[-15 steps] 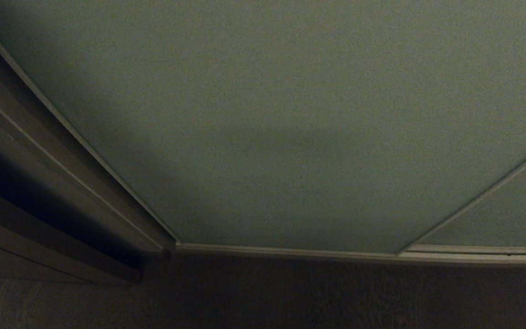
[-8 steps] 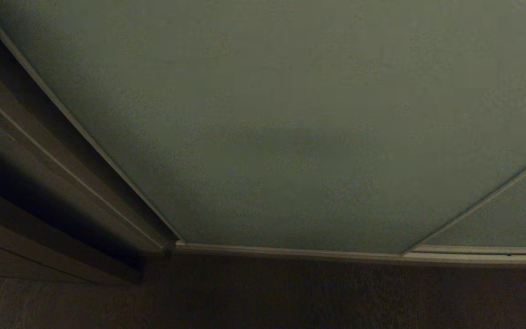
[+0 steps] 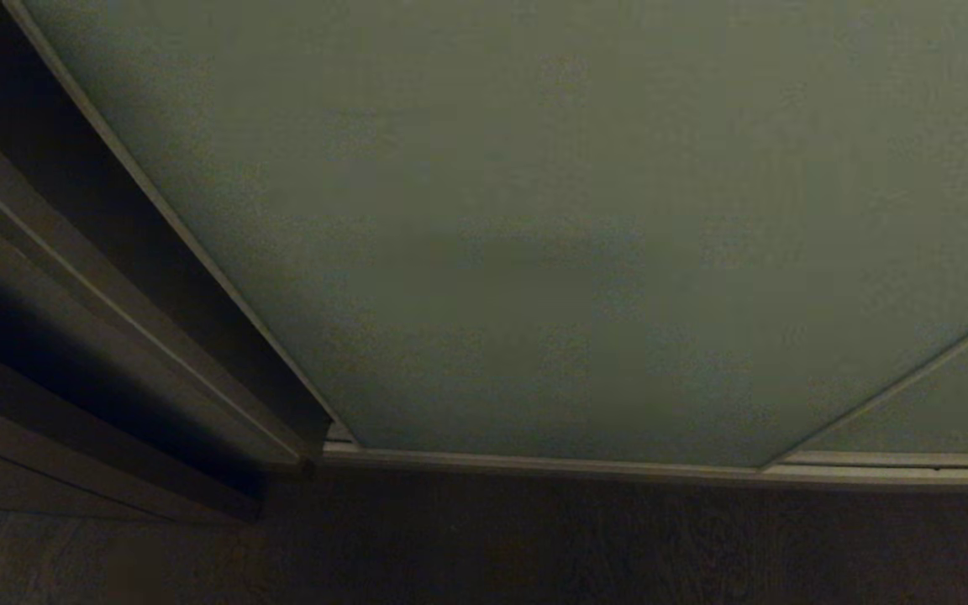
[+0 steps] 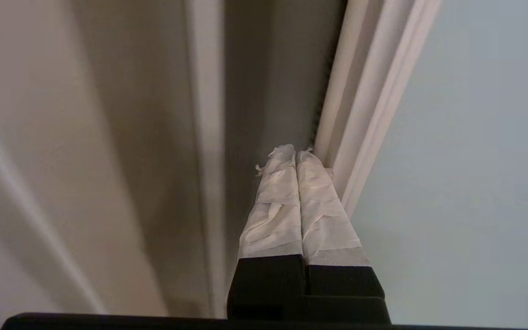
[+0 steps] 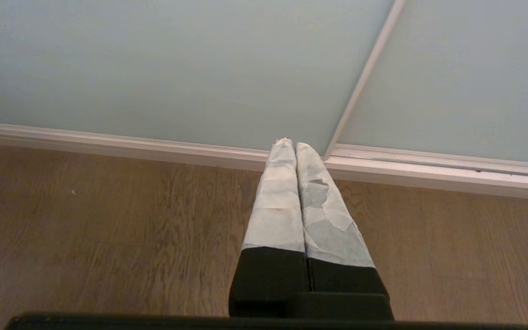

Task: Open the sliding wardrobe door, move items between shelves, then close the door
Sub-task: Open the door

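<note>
The sliding wardrobe door (image 3: 534, 252) is a pale grey-green panel that fills most of the head view. A narrow dark gap (image 3: 139, 227) shows along its left edge. Neither arm appears in the head view. In the left wrist view my left gripper (image 4: 296, 151) is shut with nothing held. Its taped fingertips (image 4: 312, 160) rest in the gap, against the door's light beige edge frame (image 4: 374, 91). My right gripper (image 5: 290, 144) is shut and empty, parked low over the floor and pointing at the door's bottom rail (image 5: 154, 149). The items and the shelves are out of view.
Brown wooden panels (image 3: 22, 252) stand left of the gap. A second grey-green panel (image 3: 946, 395) overlaps the door at the right. The beige bottom track (image 3: 534, 465) runs along a wood-grain floor (image 5: 108, 220).
The door's left edge has slid to the right along the track and the dark gap beside it has widened. The wooden panels and the track have stayed in place.
</note>
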